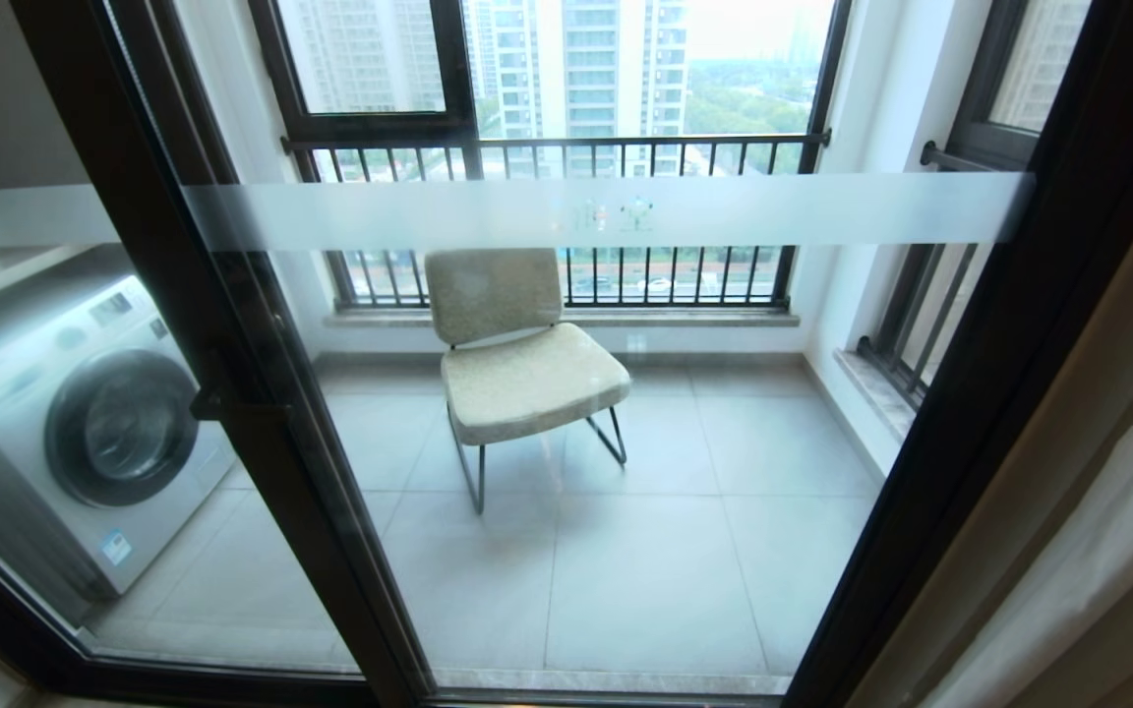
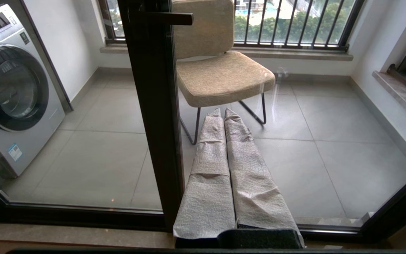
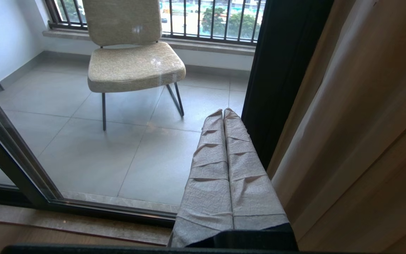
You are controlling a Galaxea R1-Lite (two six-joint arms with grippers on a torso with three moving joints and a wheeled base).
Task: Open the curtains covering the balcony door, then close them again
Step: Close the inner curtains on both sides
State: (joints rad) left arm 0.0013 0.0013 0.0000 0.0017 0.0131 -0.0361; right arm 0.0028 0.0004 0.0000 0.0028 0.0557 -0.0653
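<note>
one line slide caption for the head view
Black-framed glass balcony door uncovered, pale beige pleated curtain gathered right, beige chair beyond.

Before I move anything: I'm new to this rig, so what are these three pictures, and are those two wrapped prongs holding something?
The wide picture comes from the robot's head; the other two come from cameras on its wrists, looking along each tool. The grey wrapped prongs are the fingers. The left tool and the right tool are both shut and hold nothing. Ahead is the balcony door, glass in a black frame with a frosted band. Behind the glass stand a beige chair and a washing machine. The curtains hang bunched at the right, beside the right tool, so the door is uncovered now.
</note>
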